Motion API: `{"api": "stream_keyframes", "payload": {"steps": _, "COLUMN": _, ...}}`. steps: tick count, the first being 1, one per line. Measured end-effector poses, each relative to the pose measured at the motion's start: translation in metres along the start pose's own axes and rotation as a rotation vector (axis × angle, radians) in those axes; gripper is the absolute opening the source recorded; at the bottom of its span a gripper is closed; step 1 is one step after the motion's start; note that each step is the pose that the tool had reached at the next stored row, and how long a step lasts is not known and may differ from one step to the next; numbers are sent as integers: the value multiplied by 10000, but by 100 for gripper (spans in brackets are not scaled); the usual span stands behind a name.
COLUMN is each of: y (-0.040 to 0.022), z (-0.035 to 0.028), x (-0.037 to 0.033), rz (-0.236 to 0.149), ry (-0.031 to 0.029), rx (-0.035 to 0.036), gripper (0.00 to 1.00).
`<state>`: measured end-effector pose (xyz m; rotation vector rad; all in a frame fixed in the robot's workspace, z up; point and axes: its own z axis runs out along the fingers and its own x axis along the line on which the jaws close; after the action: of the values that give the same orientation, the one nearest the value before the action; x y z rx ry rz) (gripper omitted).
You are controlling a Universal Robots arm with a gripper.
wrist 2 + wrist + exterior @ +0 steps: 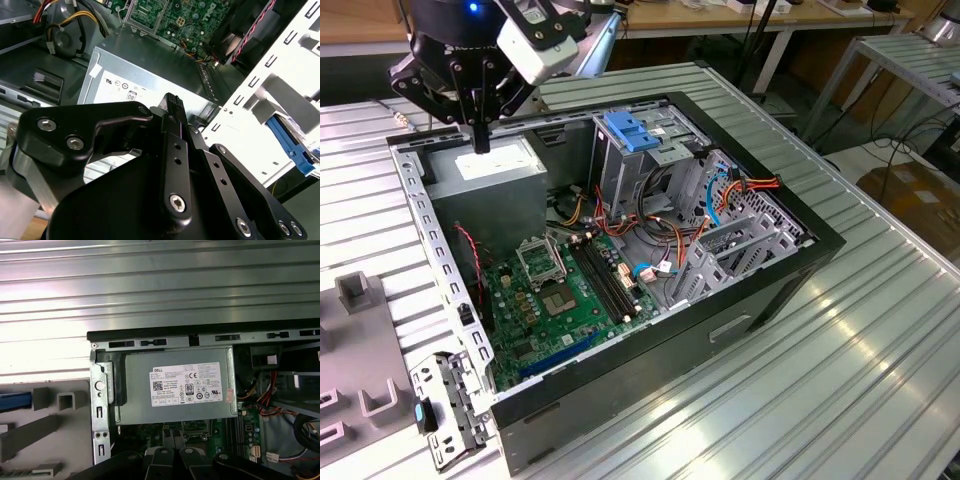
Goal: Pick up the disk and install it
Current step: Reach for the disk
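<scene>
Hanging jaws, exterior view: drawn together with nothing between them, tips pointing down just above the power-supply box (485, 165) inside the open computer case (810, 245).
Drive cage (615, 175), exterior view: blue latch (632, 130) on top, across the case, well apart from the jaws.
Grey fixture (355, 290), exterior view: on the surface (880, 330), outside the perforated case wall (425, 240), off to one side of the jaws.
Power-supply box (175, 385), first wrist view: white sticker up, directly beneath the jaws.
Disk (15, 401), first wrist view: a blue strip, judged to be its side rail, lies in the grey fixture beyond the case wall, well apart from the jaws; its body cannot be made out.
Disk (295, 150), second wrist view: blue plastic piece past the white perforated wall, probably the same rail, apart from the jaws.
Jaws, second wrist view: tip above the box's sticker edge, holding nothing.
Handling, judged: stiff metal block, likely dense for its size, smooth faces prone to slip, intolerant of knocks.
Hold, judged: across the two railed long sides at mid-length, so it hangs level; keep off the label face.
</scene>
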<state>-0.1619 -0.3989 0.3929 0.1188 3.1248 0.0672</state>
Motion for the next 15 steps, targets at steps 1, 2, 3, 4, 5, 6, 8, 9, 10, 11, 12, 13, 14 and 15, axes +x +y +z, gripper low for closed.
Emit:
{"api": "stream_keyframes", "payload": {"steps": 1, "y": 0, "z": 0, "x": 3, "rz": 1, "ry": 0, "rx": 0, "gripper": 11}}
{"api": "stream_keyframes", "payload": {"steps": 2, "y": 0, "z": 0, "x": 7, "rz": 0, "ry": 1, "rx": 0, "gripper": 11}}
{"api": "stream_keyframes", "payload": {"steps": 3, "y": -1, "z": 0, "x": 9, "rz": 1, "ry": 2, "rx": 1, "gripper": 11}}
{"api": "stream_keyframes", "payload": {"steps": 4, "y": -1, "z": 0, "x": 14, "rz": 1, "ry": 2, "rx": 1, "gripper": 11}}
{"api": "stream_keyframes", "payload": {"steps": 5, "y": -1, "z": 0, "x": 17, "rz": 0, "ry": 3, "rx": 0, "gripper": 11}}
{"api": "stream_keyframes", "payload": {"steps": 6, "y": -2, "z": 0, "x": 25, "rz": 0, "ry": 4, "rx": 1, "gripper": 11}}
{"api": "stream_keyframes", "payload": {"steps": 8, "y": -3, "z": 0, "x": 38, "rz": 1, "ry": 7, "rx": 1, "gripper": 11}}
{"api": "stream_keyframes", "payload": {"steps": 9, "y": -3, "z": 0, "x": 44, "rz": 1, "ry": 8, "rx": 0, "gripper": 11}}
{"api": "stream_keyframes", "payload": {"steps": 10, "y": -4, "z": 0, "x": 47, "rz": 1, "ry": 9, "rx": 1, "gripper": 11}}
{"api": "stream_keyframes", "payload": {"steps": 11, "y": -4, "z": 0, "x": 50, "rz": 1, "ry": 9, "rx": 1, "gripper": 11}}
{"api": "stream_keyframes", "payload": {"steps": 12, "y": -4, "z": -1, "x": 54, "rz": 1, "ry": 10, "rx": 1, "gripper": 11}}
{"api": "stream_keyframes", "payload": {"steps": 13, "y": -4, "z": 0, "x": 57, "rz": 1, "ry": 11, "rx": 1, "gripper": 11}}
{"api": "stream_keyframes", "payload": {"steps": 14, "y": -5, "z": -1, "x": 62, "rz": 1, "ry": 12, "rx": 1, "gripper": 11}}
{"api": "stream_keyframes", "payload": {"steps": 15, "y": -5, "z": 0, "x": 65, "rz": 1, "ry": 12, "rx": 1, "gripper": 11}}
